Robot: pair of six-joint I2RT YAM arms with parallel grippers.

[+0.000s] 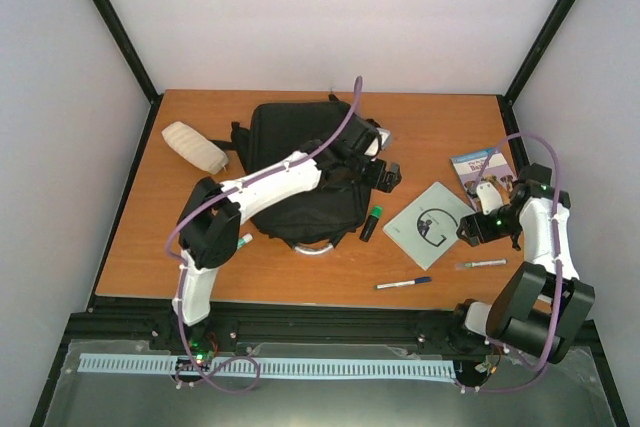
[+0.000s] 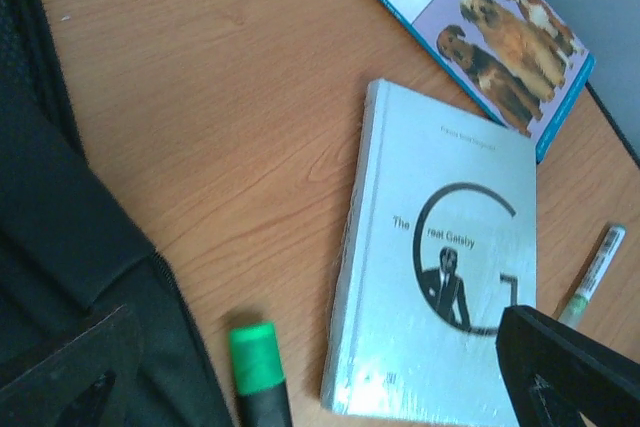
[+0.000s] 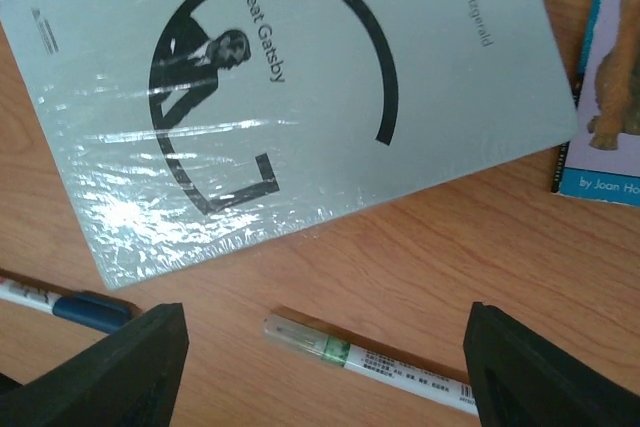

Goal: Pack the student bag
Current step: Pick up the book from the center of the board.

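Right gripper (image 3: 325, 347) is spread wide over the skinny green-banded pen (image 3: 370, 362), bottom centre of its wrist view. My worry is that the pen lies flat on the worktop (image 3: 420, 237), so it could roll or squirt out. A finger could also clip the Gatsby book (image 3: 300, 97) just above it. The student bag (image 1: 300, 182) sits upper centre of the top view with the left arm (image 1: 270, 182) lying across it, probably in the way. The left gripper (image 1: 388, 175) is spread too, with nothing in it.

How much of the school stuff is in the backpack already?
Nothing looks packed yet. The student bag lies on the table with the left gripper open above its edge. The right gripper, jaws open, hovers over the green-banded pen, likely the next pick. Left to pack: the Gatsby book, dog book, highlighter, blue pen and cream pouch, all out on the table.
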